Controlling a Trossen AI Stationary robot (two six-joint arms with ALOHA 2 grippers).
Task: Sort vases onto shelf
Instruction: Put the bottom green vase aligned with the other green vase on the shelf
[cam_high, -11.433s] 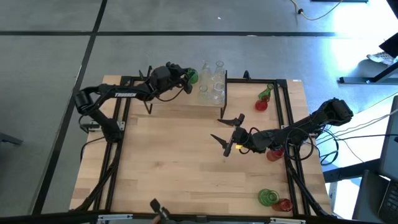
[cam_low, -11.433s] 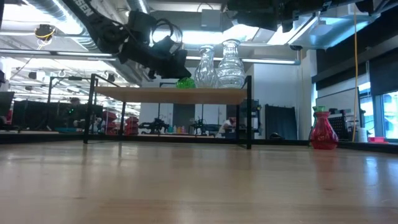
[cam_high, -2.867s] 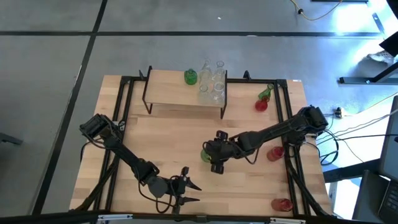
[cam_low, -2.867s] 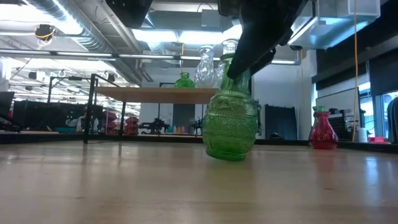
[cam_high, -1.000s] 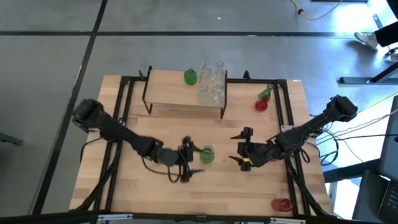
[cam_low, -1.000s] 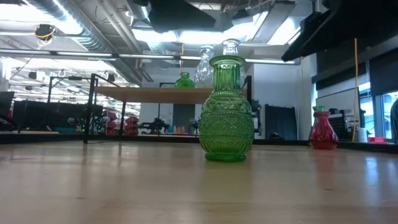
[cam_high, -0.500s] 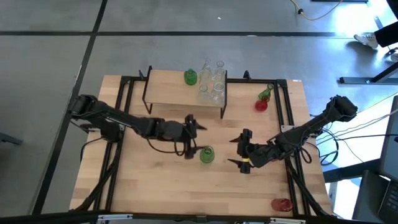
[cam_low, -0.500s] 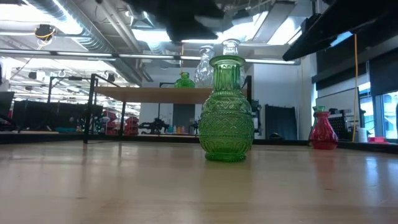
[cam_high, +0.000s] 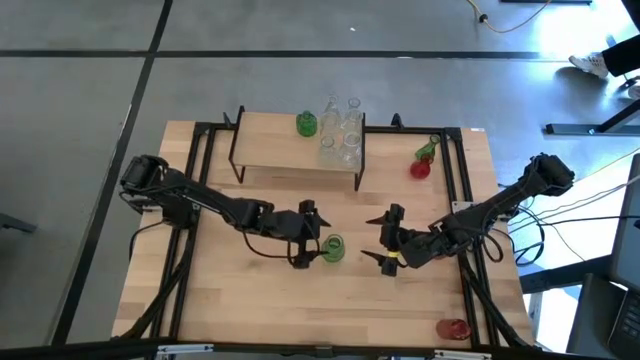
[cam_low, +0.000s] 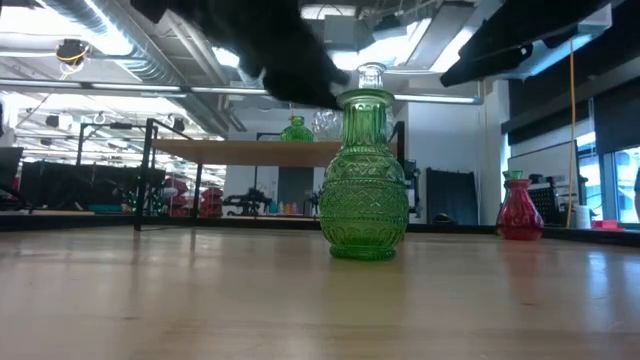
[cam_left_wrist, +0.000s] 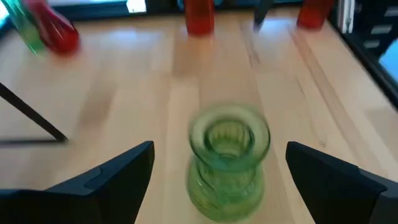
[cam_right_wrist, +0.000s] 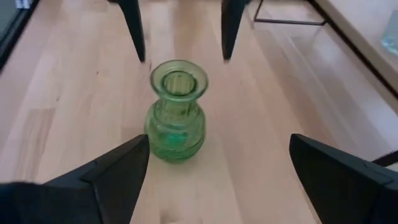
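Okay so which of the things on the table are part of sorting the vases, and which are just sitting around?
Part of the job:
- green vase, upright mid-table, between both open grippers
- left gripper, right gripper
- shelf holding a green vase and clear vases
- red and green vases right of the shelf
- red vase near the front edge

Just there:
- table's black frame

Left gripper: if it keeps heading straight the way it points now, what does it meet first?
The green vase, standing upright on the table in line with the open left gripper. Its neck would likely pass between the fingers; depth is unclear.
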